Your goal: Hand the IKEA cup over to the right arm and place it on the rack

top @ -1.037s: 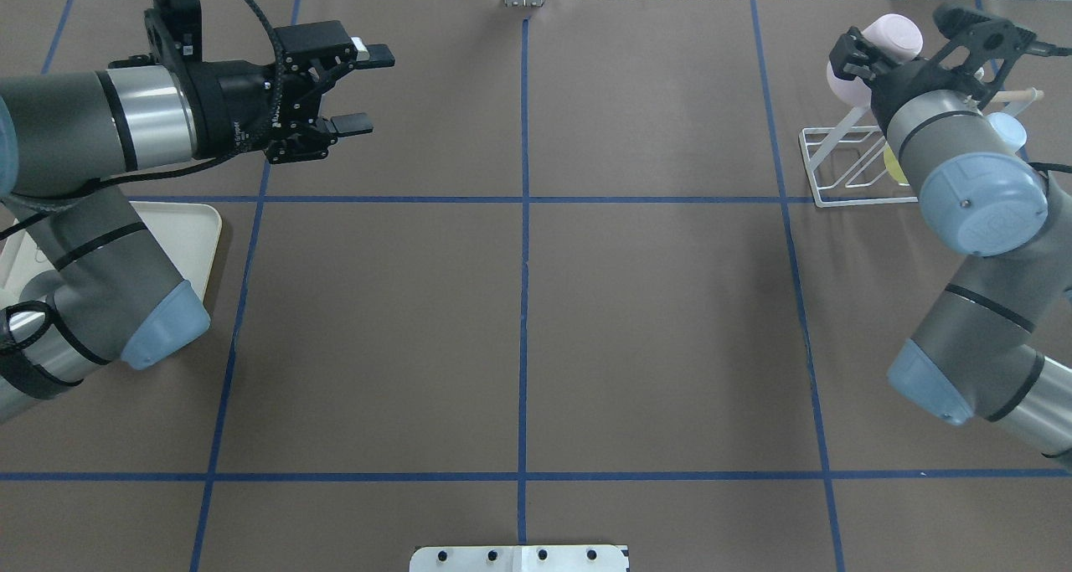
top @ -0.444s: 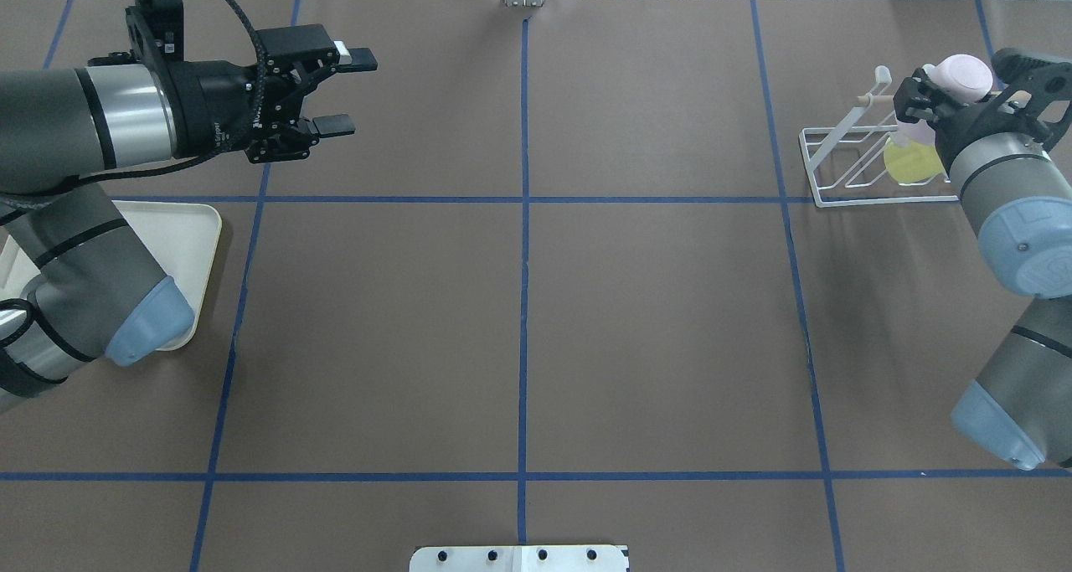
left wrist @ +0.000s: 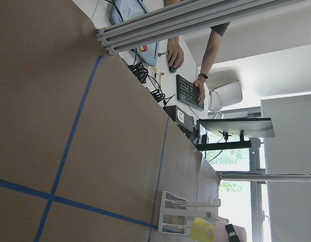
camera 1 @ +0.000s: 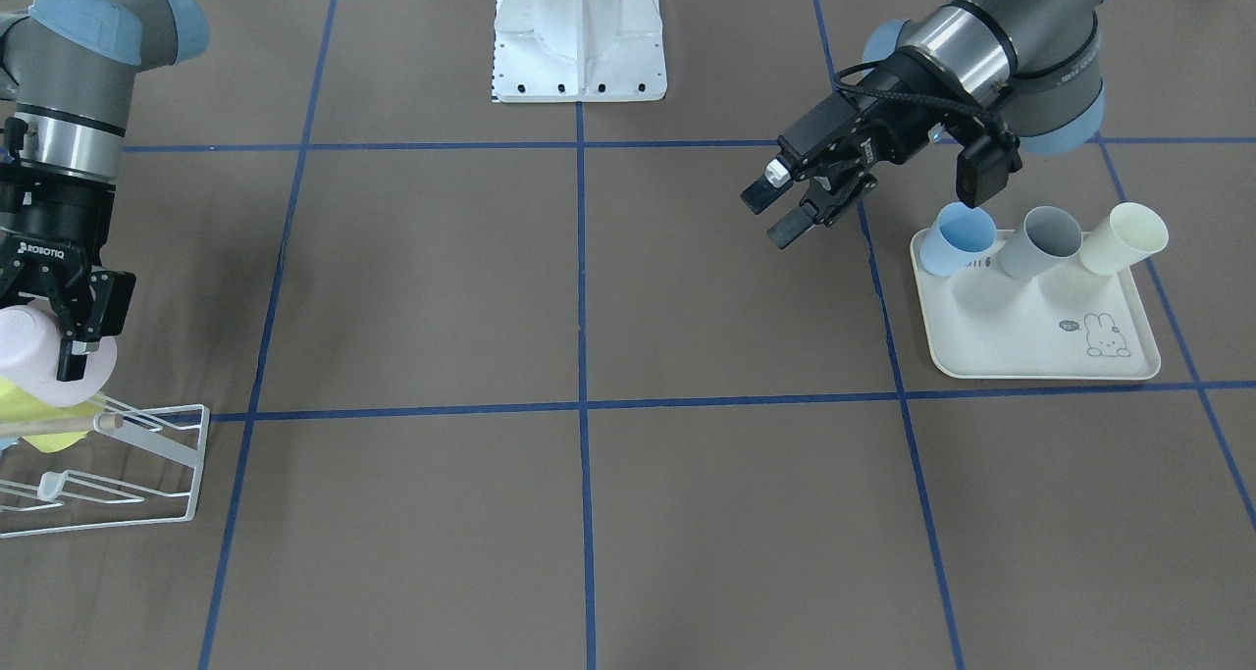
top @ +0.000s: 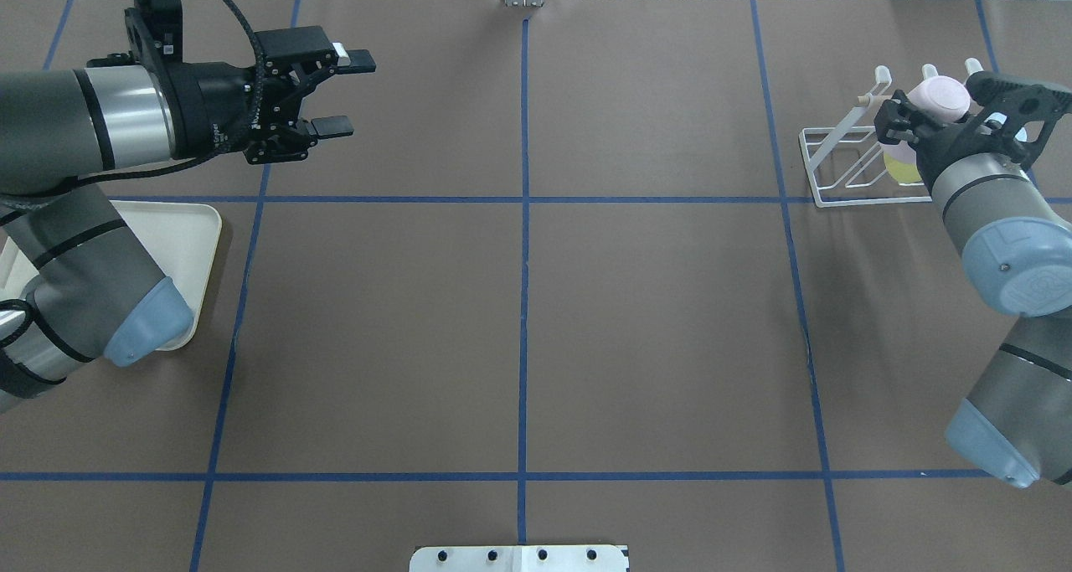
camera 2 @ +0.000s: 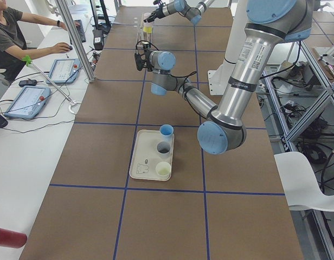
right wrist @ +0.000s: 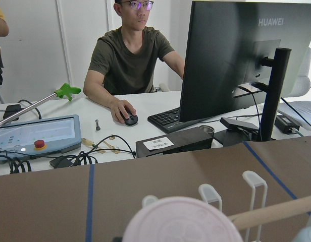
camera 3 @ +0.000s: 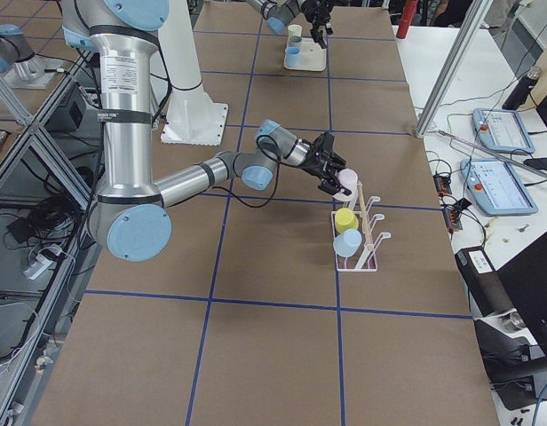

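Observation:
A pale pink IKEA cup (top: pixel 945 96) hangs just above the white wire rack (top: pixel 825 149), and my right gripper (top: pixel 917 120) is shut on it. In the front-facing view the same pink cup (camera 1: pixel 27 351) sits in the right gripper (camera 1: pixel 59 341) over the rack (camera 1: pixel 147 474) and its wooden rod. The right wrist view shows the cup's base (right wrist: pixel 180 222) near the prongs (right wrist: pixel 254 181). My left gripper (top: pixel 335 90) is open and empty, far off at the table's left.
A yellow cup (camera 3: pixel 344 218) and a blue cup (camera 3: pixel 347 242) sit on the rack. A cream rabbit-print tray (camera 1: pixel 1040 341) holds a blue cup (camera 1: pixel 957 240), a grey cup (camera 1: pixel 1040 243) and a cream cup (camera 1: pixel 1124 238). People work at desks beyond the table's far edge.
My right arm has swung the pink cup rightward over the rack, then down toward the prongs. The left arm has drawn back slightly to the left, still open.

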Controlling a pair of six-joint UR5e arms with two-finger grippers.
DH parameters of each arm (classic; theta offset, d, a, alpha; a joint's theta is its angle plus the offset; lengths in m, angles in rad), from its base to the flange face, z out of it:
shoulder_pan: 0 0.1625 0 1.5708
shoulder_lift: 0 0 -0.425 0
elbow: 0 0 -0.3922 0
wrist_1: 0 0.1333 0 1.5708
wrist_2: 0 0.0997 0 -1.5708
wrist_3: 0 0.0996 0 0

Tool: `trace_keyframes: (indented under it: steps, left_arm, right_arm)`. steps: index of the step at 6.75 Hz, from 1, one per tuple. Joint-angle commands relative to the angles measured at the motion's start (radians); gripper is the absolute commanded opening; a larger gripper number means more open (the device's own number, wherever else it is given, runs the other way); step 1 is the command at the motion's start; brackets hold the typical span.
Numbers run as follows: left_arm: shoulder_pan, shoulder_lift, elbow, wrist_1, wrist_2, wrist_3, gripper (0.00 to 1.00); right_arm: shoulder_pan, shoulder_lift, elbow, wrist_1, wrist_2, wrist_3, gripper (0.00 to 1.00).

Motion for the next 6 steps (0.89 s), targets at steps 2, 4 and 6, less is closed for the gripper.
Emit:
trace_keyframes:
  steps: [2,4,6]
  left_arm:
    - [0.001,0.001,0.0,0.0,0.002,0.0,1.0]
    - [0.0,0.001,0.0,0.0,0.004,0.0,1.0]
    - [0.0,0.001,-0.002,0.0,0.005,-0.002,1.0]
  right_arm:
    - [-0.027,-0.003,-0.024,0.0,-0.018,0.002,0.0]
    - [-0.034,-0.003,-0.033,0.0,-0.022,0.002,0.0]
    - [-0.034,-0.003,-0.035,0.002,-0.022,0.0,0.0]
